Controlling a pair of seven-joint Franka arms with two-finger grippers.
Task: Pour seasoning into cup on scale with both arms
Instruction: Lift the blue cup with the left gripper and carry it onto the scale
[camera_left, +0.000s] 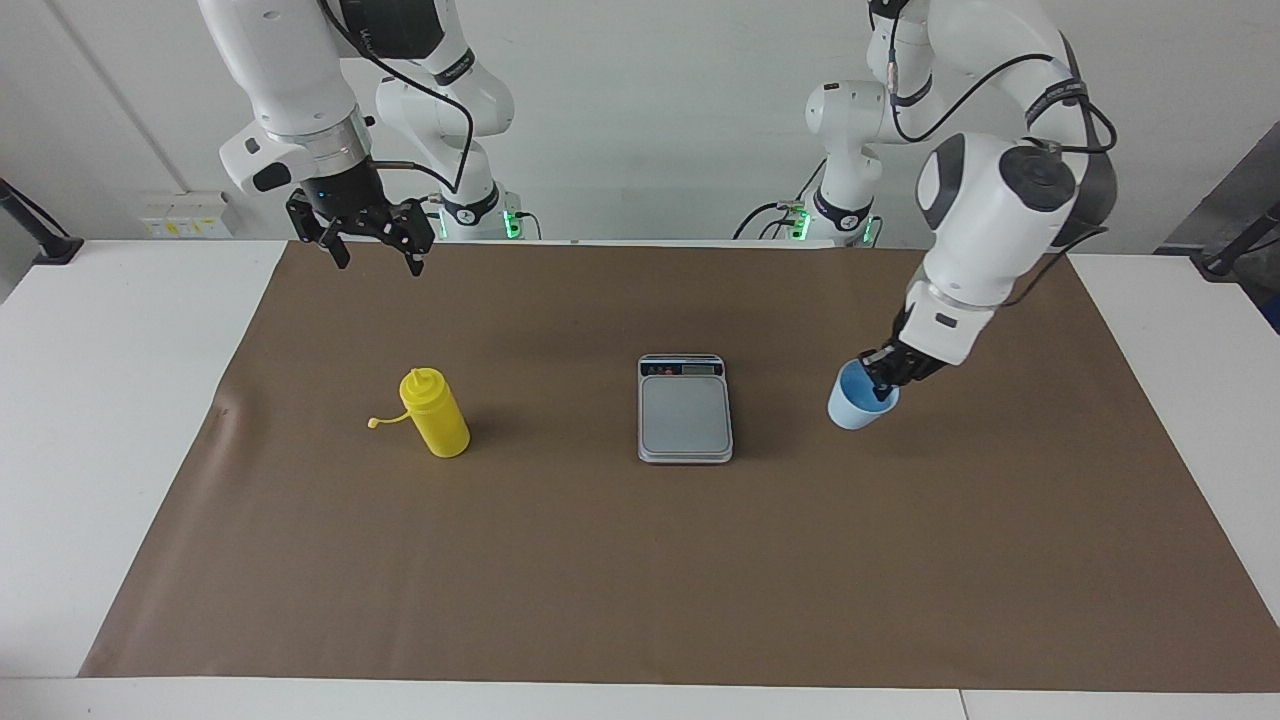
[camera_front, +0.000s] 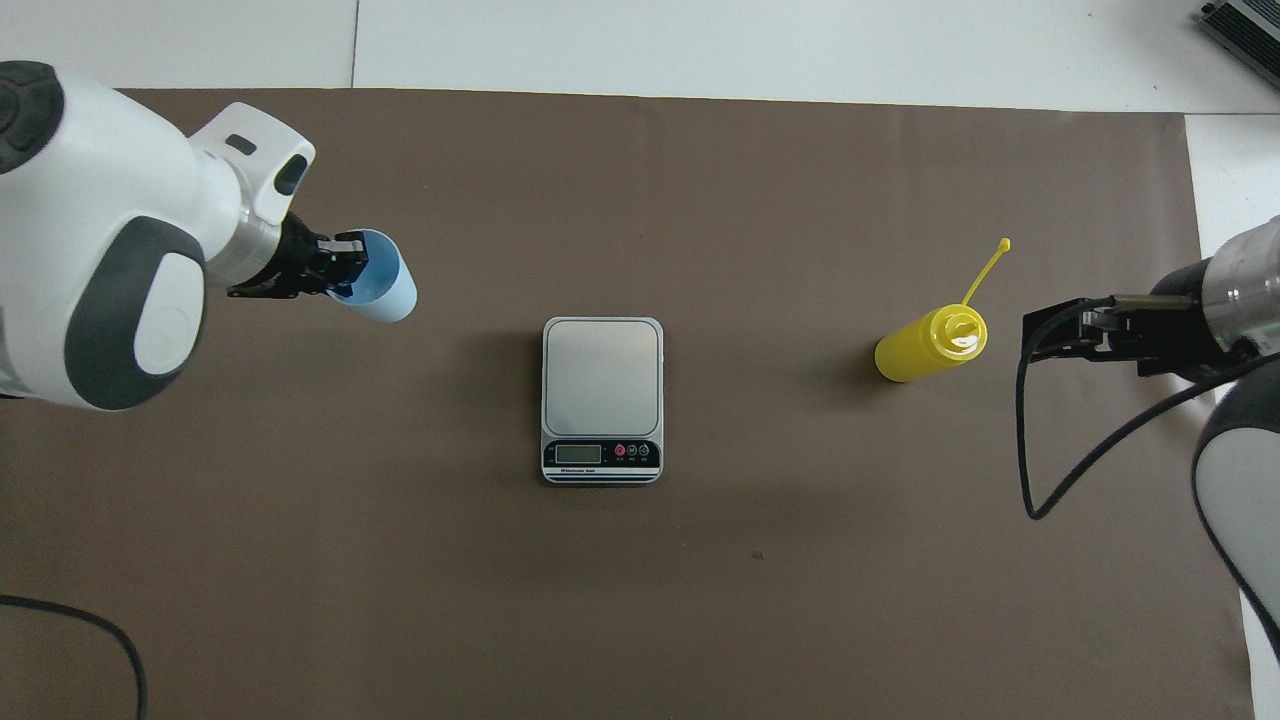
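Overhead view, dial centred on the scale: 6 o'clock points at the robots, 12 o'clock away from them.
Mat: brown sheet (camera_front: 700, 600) covering most of the white table (camera_front: 700, 40), and everything sits on it or hangs over it.
Right gripper: (camera_left: 375, 255) up in the air over the mat's 3 o'clock side at the right arm's end. Pincer is released, fingertips clearly apart, nothing in it. This arm is just waiting.
Scale: (camera_front: 602, 390) flat in the middle of the mat. The dark display strip (camera_front: 602, 453) is on its 6 o'clock edge and the plate is bare.
Seasoning: yellow bottle (camera_front: 930, 345) standing on the mat at 3 o'clock from the scale, well apart from it. Nothing touches it, and its tethered cap (camera_front: 1004, 244) sticks out toward about 1 o'clock.
Left gripper: (camera_left: 880, 385) clenched on the cup's rim, with one finger inside and one outside.
Cup: light blue (camera_front: 385, 295), tilted and hanging from that grip. It's lifted over the mat at roughly 10 o'clock from the scale, near it but not over the plate.
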